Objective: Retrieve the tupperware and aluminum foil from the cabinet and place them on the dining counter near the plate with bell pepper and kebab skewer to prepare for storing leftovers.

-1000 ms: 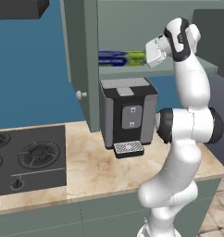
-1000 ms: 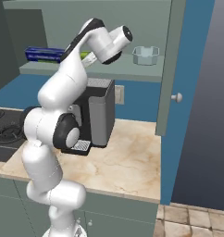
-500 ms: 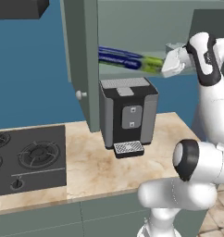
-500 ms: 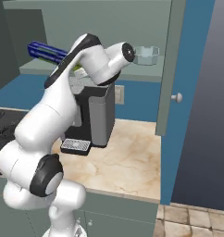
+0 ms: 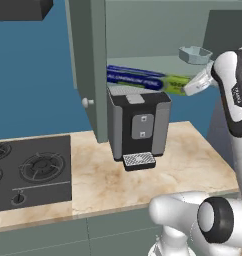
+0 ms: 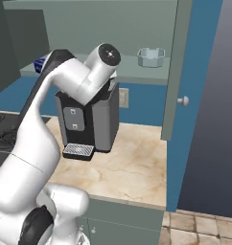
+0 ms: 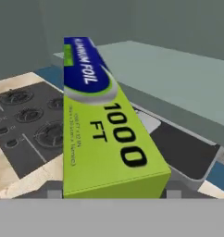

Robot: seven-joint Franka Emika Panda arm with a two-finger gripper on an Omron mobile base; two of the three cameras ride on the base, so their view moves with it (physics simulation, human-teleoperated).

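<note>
The aluminum foil [image 5: 137, 78], a long dark-blue carton with a lime-green end [image 7: 107, 143], hangs level above the coffee machine, just in front of the open cabinet [image 5: 87, 60]. My gripper [image 5: 194, 85] is shut on its green end, which hides the fingertips in the hand view. The foil's blue far end [image 6: 40, 63] peeks out behind my arm in the right base view. The tupperware [image 5: 195, 54], a pale blue-grey tub, stands on the cabinet shelf [image 6: 127, 62] up and to the right of my gripper; it shows as the tub [image 6: 151, 56] beside the right door.
A black and grey coffee machine [image 5: 138, 122] stands on the beige worktop [image 5: 168, 165] right under the foil. A black hob [image 5: 30, 170] lies at the left. The cabinet's doors [image 6: 178, 72] stand open on both sides of the shelf.
My gripper has drawn the foil out of the cabinet, rightward and a little down, so the carton now hangs over the coffee machine instead of lying on the shelf.
</note>
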